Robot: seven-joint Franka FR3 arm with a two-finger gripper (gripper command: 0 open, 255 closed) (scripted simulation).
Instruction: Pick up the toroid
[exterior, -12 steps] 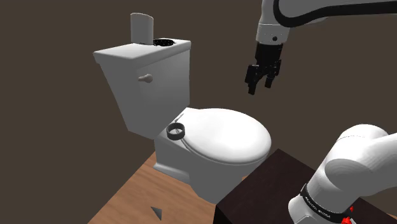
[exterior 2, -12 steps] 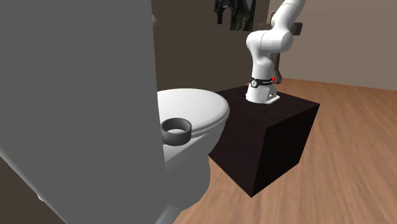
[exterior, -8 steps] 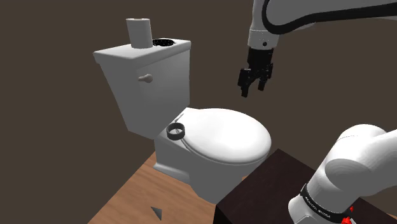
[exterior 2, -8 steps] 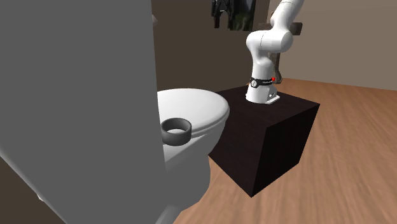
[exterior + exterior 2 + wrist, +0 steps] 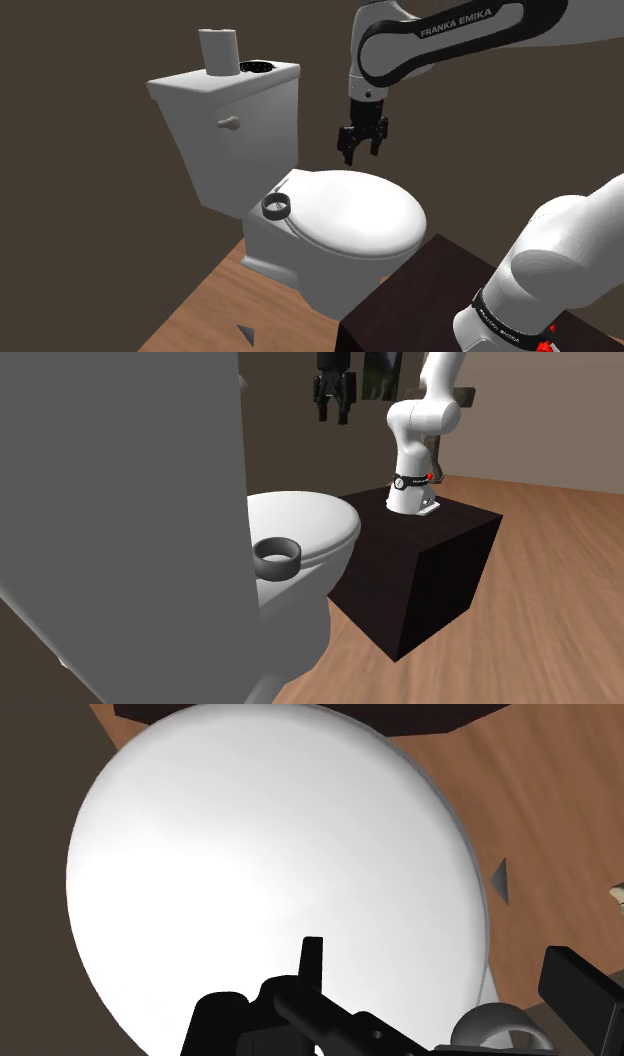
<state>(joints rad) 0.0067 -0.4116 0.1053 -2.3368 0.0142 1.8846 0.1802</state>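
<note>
In the shoulder view, a wooden floor point(image 5: 200, 310) is seen at the lower left, with a small grey wedge point(image 5: 245, 333) lying on it. At the upper left a white tank point(image 5: 225, 130) is shown, with a handle point(image 5: 229, 124) on its front. A white roll point(image 5: 220, 50) is stood upright on the tank's top. Just to the roll's right a low dark dish point(image 5: 258, 67) is set, and its contents cannot be made out. Left of the frame's centre and close under the tank, the toroid point(image 5: 277, 207), a dark grey ring, is laid flat on the back left edge of the closed white lid point(image 5: 350, 215). Above the centre, the gripper point(image 5: 360, 152) is hung pointing down over the rear of the lid, up and to the right of the toroid and well apart from it. Its fingers are held a little apart and nothing is gripped. At the lower right the dark stand point(image 5: 410, 300) is seen, with the white arm point(image 5: 560, 260) rising from it. In the second exterior view the toroid is found left of centre, hard by the tank's edge. There the gripper is placed at the top centre, and the stand lies to the right. In the wrist view the lid is spread beneath the parted fingers.
</note>
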